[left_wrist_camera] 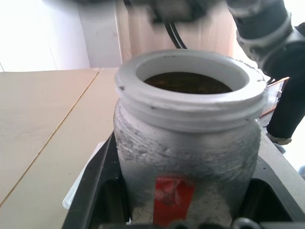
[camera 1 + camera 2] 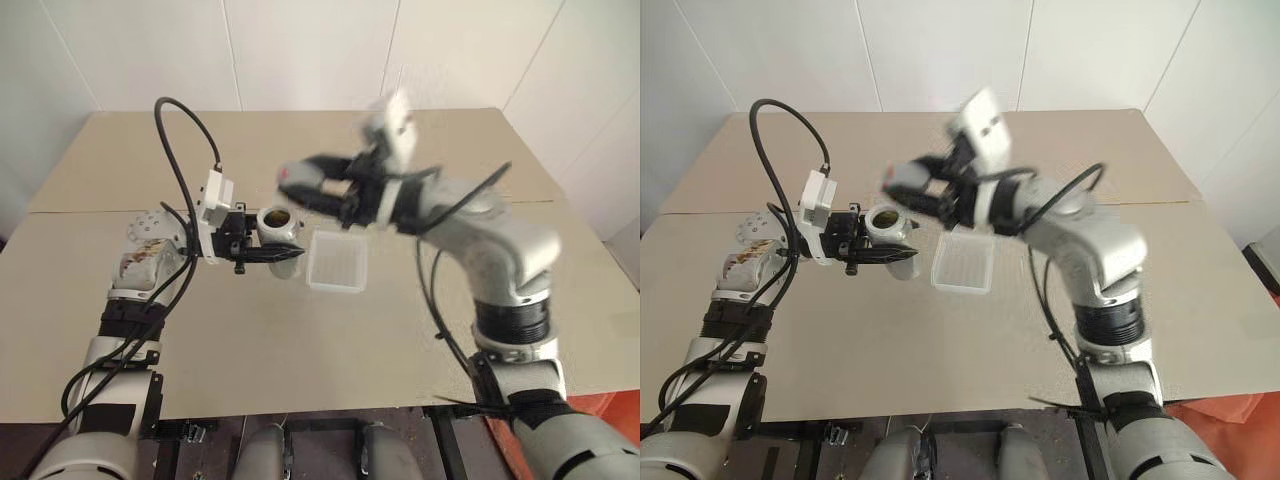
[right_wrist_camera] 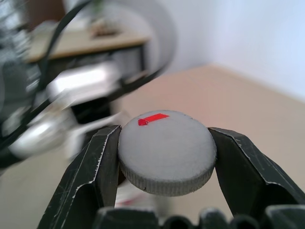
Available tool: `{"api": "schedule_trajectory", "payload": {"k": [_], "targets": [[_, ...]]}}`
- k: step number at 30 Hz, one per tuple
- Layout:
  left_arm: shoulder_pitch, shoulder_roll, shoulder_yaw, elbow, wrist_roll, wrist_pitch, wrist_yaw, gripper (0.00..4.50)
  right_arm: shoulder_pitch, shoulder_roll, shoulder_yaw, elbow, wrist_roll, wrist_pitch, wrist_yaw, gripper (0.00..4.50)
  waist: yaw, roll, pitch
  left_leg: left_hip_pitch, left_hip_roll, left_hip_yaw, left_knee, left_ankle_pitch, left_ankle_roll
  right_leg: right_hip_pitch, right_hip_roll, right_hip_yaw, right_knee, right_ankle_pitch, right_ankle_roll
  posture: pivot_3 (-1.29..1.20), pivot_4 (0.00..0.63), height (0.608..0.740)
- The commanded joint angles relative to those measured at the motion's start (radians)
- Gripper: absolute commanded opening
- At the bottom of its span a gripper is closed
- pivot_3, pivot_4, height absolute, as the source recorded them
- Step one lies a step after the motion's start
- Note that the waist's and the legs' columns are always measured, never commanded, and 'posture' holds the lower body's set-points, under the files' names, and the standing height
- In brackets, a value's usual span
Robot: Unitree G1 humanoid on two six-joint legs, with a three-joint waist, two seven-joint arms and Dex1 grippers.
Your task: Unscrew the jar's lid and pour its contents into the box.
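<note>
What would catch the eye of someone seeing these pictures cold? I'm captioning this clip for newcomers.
First, the round grey ridged screw lid with a small red mark, pinched between the black jaws of the right gripper above the table. Next, the open silvery cylindrical jar with a red label, clamped upright in the left gripper, something brown inside. Beside it, the shallow translucent white square box lies on the beige table.

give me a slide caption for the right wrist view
Right gripper with its fingers clamped on the unscrewed grey lid, red mark up.
</note>
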Motion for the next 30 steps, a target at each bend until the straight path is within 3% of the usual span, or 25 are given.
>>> {"api": "schedule_trajectory", "payload": {"k": [1,8,12,17,22,23,26,30], "targets": [[-0.019,-0.006,0.008,-0.001,0.004,-0.027,0.005,1.97,0.078,-0.081,-0.08,-0.039,-0.024,-0.007,-0.035,2.78,0.001,0.0,0.0,0.0,0.0,0.0,0.0,0.0,0.0,0.0,0.0,0.0,0.0,0.0,0.0,0.0,0.15,0.74],[-0.036,-0.016,0.026,0.033,0.021,-0.062,0.048,1.97,0.427,-0.212,-0.038,-0.055,-0.244,-0.213,-0.096,2.78,0.0,0.0,0.0,0.0,0.0,0.001,0.0,0.0,0.0,0.0,0.0,0.0,-0.001,0.0,0.0,0.0,0.15,0.74],[-0.044,-0.024,0.032,0.048,0.031,-0.078,0.082,1.97,0.544,-0.169,0.024,0.064,-0.356,-0.332,-0.15,2.78,-0.012,0.0,0.0,0.001,0.0,0.001,0.0,0.0,0.0,0.0,0.0,0.002,-0.002,0.0,0.0,0.0,0.15,0.74],[-0.043,-0.048,0.038,0.041,0.044,-0.094,0.151,1.97,0.571,-0.098,0.047,0.176,-0.4,-0.428,-0.158,2.78,-0.011,0.0,0.0,0.002,0.0,0.001,0.0,0.0,0.0,0.0,0.0,0.003,-0.003,0.0,0.0,0.0,0.15,0.74],[-0.04,-0.07,0.039,0.034,0.081,-0.136,0.237,1.97,0.561,-0.115,0.04,0.156,-0.398,-0.389,-0.125,4.39,-0.003,0.0,0.0,0.001,0.0,0.0,0.0,0.0,0.0,0.0,0.0,0.002,-0.002,0.0,0.0,0.0,0.15,0.74],[-0.041,-0.076,0.036,0.034,0.103,-0.162,0.268,1.97,0.56,-0.128,0.03,0.129,-0.384,-0.368,-0.108,4.48,-0.002,0.0,0.0,0.001,0.0,0.0,0.0,0.0,0.0,0.001,0.0,0.002,-0.002,0.0,0.0,0.0,0.15,0.74],[-0.063,-0.103,-0.012,0.084,0.305,-0.376,0.476,1.97,0.543,-0.189,-0.02,0.012,-0.286,-0.24,-0.033,4.48,0.003,0.0,0.0,0.001,-0.001,0.0,0.0,0.0,0.001,0.001,0.0,0.002,-0.002,0.0,0.001,0.0,0.15,0.74],[-0.162,-0.059,-0.195,0.279,0.85,-0.819,1.008,1.97,0.495,-0.279,-0.073,-0.134,-0.101,-0.062,0.088,4.48,0.017,-0.001,0.0,0.001,-0.001,0.0,0.0,-0.001,0.001,0.002,0.0,0.001,-0.005,0.001,0.001,0.0,0.15,0.74]]}}
